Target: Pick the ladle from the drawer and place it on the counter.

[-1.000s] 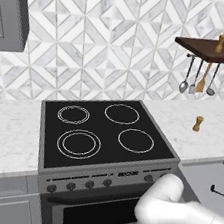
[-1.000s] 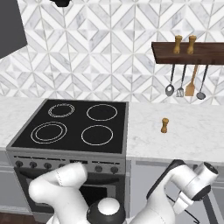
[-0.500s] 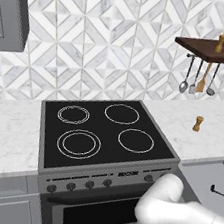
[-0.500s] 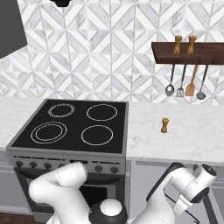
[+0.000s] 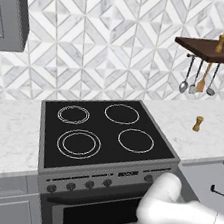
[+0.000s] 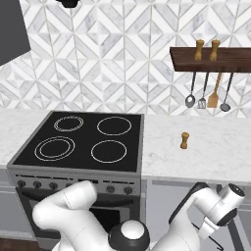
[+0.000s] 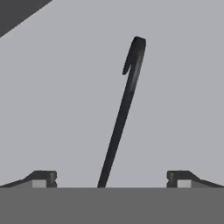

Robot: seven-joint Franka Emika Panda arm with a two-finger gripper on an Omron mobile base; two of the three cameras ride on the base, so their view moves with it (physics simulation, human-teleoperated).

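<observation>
my claw (image 7: 112,179) hangs over the drawer (image 7: 57,109) with its two fingers spread wide apart, holding nothing. the ladle (image 7: 124,109) lies flat on the drawer's pale grey floor, running up between my fingertips (image 7: 43,178) from the bottom edge of the hand view, its hooked end at the far tip and its rod leaning a little to the right. neither finger touches it. from the left base view, part of the ladle (image 5: 220,190) shows dark inside the open drawer (image 5: 205,180) to the right of the stove (image 5: 103,135). the counter (image 6: 206,152) stretches white beside the stove, with a small wooden pepper mill (image 6: 185,140) standing on it, under a shelf (image 6: 211,58) hung with utensils.
</observation>
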